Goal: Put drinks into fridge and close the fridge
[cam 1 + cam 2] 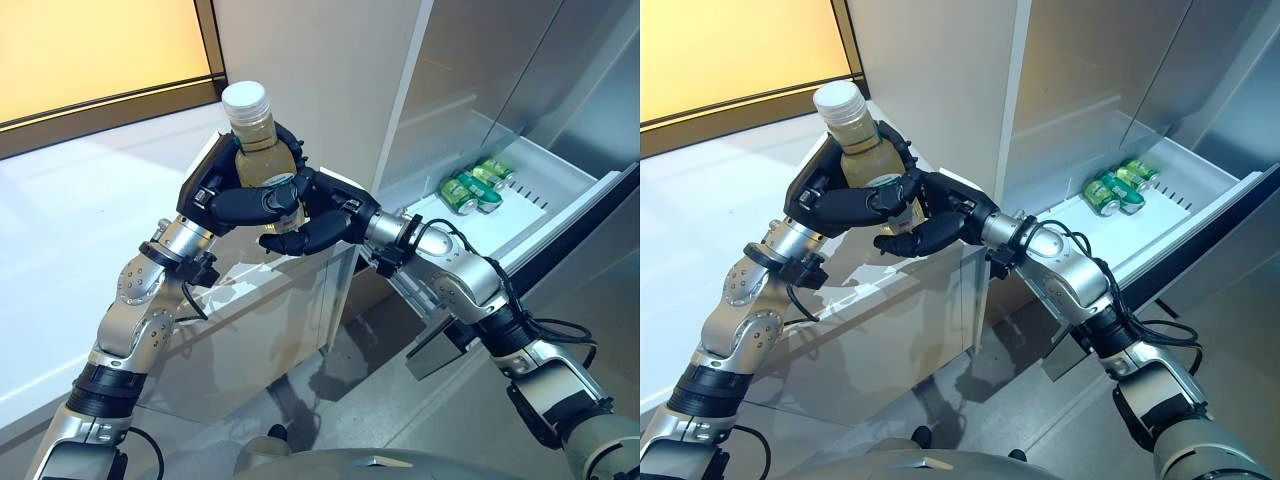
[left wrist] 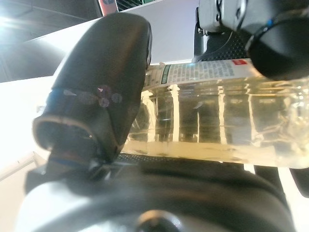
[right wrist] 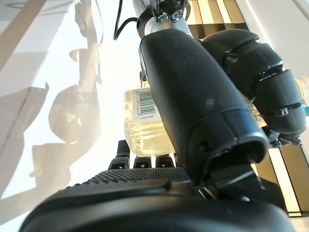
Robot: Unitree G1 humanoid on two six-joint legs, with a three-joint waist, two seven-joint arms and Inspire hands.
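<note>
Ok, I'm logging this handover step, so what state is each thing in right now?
Bottle: upright, white cap on, held in the air by the left hand.
Left robot hand: shut on the bottle.
Right robot hand: open at the bottle's lower part.
Fridge drawer: pulled open.
Green cans: lying on their sides in the drawer.

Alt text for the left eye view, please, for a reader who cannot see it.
The left hand, with the right hand open beside it, is curled round an upright bottle of pale yellow drink with a white cap. To the right, an open fridge drawer holds green cans.
</note>
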